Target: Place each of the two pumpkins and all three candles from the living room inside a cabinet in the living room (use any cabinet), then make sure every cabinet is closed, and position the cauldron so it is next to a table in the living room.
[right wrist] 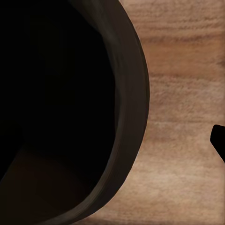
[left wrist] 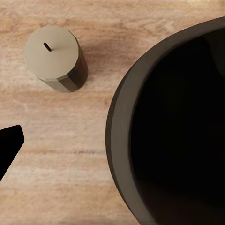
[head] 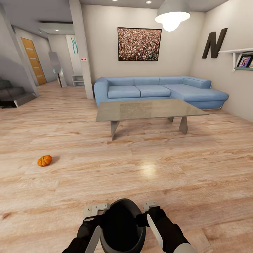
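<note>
While both arms flank cauldron [head: 121, 225] low in head view, left gripper [head: 94, 214] and right gripper [head: 150, 211] bracket its rim; whether fingers pinch rim or merely rest beside it, cannot tell. Cauldron: dark, rigid, likely heavy, so two-sided rim hold suits. Candle [left wrist: 56, 58] upright on floor [head: 147, 168] just beside cauldron. Pumpkin [head: 44, 160] on floor, well apart, to left. Coffee table [head: 147, 109] ahead, before blue sofa [head: 158, 89]. Pumpkin looks ribbed, round; grip across middle.

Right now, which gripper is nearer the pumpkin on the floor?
Left. The left gripper sits on the cauldron's pumpkin side; the right gripper is across it.
</note>
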Robot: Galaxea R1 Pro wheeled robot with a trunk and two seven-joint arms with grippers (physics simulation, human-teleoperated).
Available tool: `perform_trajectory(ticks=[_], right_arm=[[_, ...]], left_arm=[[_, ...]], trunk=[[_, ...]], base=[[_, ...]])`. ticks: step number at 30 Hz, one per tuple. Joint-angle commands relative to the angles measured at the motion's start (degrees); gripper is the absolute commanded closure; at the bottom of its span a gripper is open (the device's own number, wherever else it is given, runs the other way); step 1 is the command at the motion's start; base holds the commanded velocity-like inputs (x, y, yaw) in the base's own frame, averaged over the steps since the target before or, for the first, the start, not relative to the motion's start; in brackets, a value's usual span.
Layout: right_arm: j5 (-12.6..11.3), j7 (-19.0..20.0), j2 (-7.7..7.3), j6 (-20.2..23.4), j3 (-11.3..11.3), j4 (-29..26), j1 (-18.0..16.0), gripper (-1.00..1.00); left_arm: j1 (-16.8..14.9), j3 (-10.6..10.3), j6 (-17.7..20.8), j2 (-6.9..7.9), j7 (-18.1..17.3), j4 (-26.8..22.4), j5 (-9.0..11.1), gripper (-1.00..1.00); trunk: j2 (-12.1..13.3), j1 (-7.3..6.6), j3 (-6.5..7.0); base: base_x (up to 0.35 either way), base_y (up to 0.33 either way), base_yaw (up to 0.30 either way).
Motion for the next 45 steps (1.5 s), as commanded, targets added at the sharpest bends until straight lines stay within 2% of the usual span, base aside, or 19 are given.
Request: perform_trajectory(ticks=[1,13,18,22,32,37,45], right_arm=[[-0.3,-0.3,0.00,0.3,0.1,-0.1,0.0,-1.00],[-0.3,-0.3,0.00,0.3,0.1,-0.1,0.0,-1.00],[-0.3,-0.3,0.00,0.3,0.1,-0.1,0.0,-1.00],[-0.3,-0.3,0.00,0.3,0.1,-0.1,0.0,-1.00],[-0.3,-0.3,0.00,0.3,0.1,-0.1,0.0,-1.00],[-0.3,-0.3,0.00,0.3,0.1,-0.1,0.0,-1.00],[-0.3,-0.3,0.00,0.3,0.1,-0.1,0.0,-1.00]], left_arm=[[0.0,-0.1,0.1,0.02,0.6,-0.1,0.6,-1.00],[0.0,-0.1,0.1,-0.08,0.6,-0.1,0.7,-1.00],[0.0,-0.1,0.1,-0.08,0.6,-0.1,0.7,-1.00],[0.0,-0.1,0.1,-0.10,0.6,0.0,0.7,-1.00],[0.0,-0.1,0.1,-0.16,0.5,0.0,0.7,-1.00],[0.0,-0.2,0.0,-0.16,0.5,0.0,0.7,-1.00],[0.0,-0.2,0.0,-0.16,0.6,0.1,0.7,-1.00]], trunk=[[0.0,-0.01,-0.05],[-0.2,0.30,-2.71],[-0.2,0.30,-2.71],[-0.2,0.40,-3.60],[-0.2,0.40,-3.60],[-0.3,0.53,-4.71],[-0.3,0.53,-4.71]], base=[[0.000,0.000,0.000],[0.000,0.000,0.000],[0.000,0.000,0.000],[0.000,0.000,0.000],[0.000,0.000,0.000],[0.000,0.000,0.000],[0.000,0.000,0.000]])
